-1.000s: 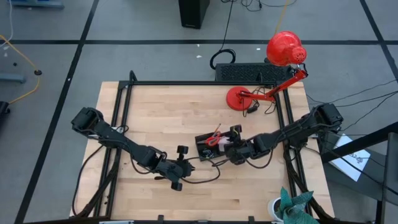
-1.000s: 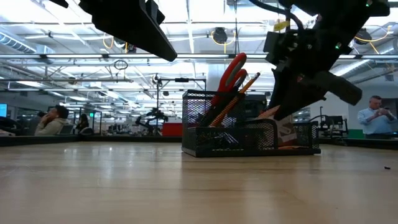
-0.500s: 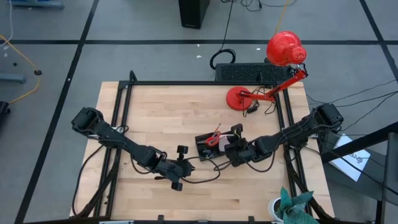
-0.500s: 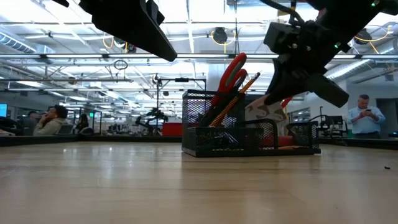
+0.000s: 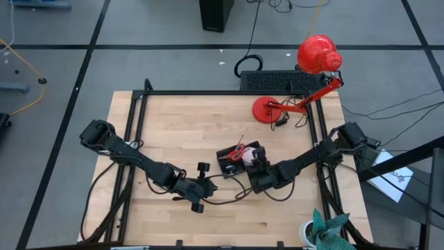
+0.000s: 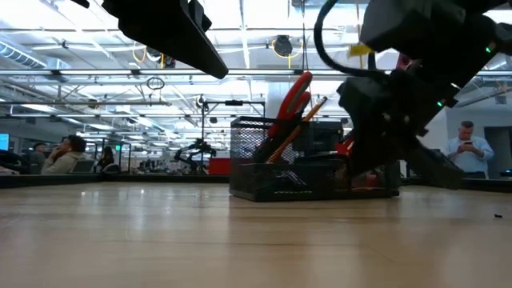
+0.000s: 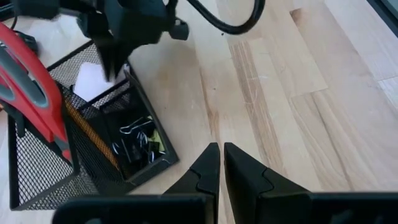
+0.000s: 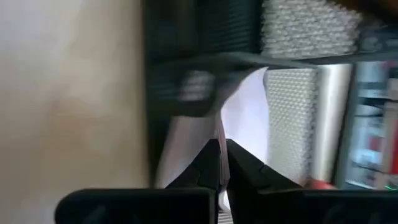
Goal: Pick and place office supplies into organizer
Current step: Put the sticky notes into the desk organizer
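The black mesh organizer [image 5: 237, 157] stands mid-table. It holds red-handled scissors [image 7: 34, 87], an orange pencil [image 7: 90, 134], black binder clips [image 7: 134, 140] and a small yellow piece [image 7: 155, 144]. A pale sticky-note pad [image 7: 93, 79] lies in its right-hand compartment. My right gripper [image 5: 255, 161] reaches down into that compartment, fingers shut, tips at the pad. My left gripper [image 7: 222, 149] hangs shut and empty above the bare wood, to the left of the organizer. My right gripper meets the pad's pale face [image 8: 249, 118] with its shut fingertips [image 8: 211, 163], slanting down from the table's right side. The pad sits inside the organizer's mesh walls. Whether a sheet is caught between the tips does not show.
A red desk lamp [image 5: 316, 59] stands with its round base [image 5: 267, 109] at the far right, beside a black keyboard-like slab [image 5: 274, 81]. A loose black cable [image 5: 232, 196] trails on the wood near the organizer. A potted teal plant [image 5: 329, 229] sits at the near right corner.
My right gripper has shut, rolled a little and come down toward the organizer, going from above its right end into the compartment with the pad. The pad has gone from showing above the mesh wall to lying low inside it. The organizer has shifted slightly toward the table's left.
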Tool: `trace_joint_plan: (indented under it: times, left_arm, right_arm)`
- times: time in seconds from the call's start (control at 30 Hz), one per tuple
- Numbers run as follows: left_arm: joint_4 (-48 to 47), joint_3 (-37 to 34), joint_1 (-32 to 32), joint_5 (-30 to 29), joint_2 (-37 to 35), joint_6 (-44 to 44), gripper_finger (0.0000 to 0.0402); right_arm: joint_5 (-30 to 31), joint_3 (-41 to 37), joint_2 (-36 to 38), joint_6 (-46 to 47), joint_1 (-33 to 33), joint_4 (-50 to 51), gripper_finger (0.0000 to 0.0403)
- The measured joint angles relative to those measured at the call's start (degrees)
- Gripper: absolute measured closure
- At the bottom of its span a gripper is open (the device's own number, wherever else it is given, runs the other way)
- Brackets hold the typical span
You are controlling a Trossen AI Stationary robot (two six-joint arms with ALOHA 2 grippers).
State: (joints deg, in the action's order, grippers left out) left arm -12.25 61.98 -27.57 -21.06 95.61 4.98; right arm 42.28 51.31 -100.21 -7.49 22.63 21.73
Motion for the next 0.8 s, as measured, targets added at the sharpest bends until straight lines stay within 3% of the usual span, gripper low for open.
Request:
trace_joint_plan:
  times: [0.17, 0.57, 0.8]
  left_arm:
    - [0.0, 0.0, -0.1, 0.0, 0.0, 0.0, 0.0371]
    - [0.0, 0.0, -0.1, 0.0, 0.0, -0.1, 0.0371]
    - [0.2, 0.0, -0.5, 0.1, 0.0, -1.6, 0.0371]
  right_arm:
    - [-5.2, 0.0, 1.1, 0.9, 0.0, -0.9, 0.0377]
    - [-14.3, 0.0, 10.7, 5.1, -1.4, -1.0, 0.0271]
    - [-13.8, 0.0, 10.9, 6.9, -1.4, -0.9, 0.0252]
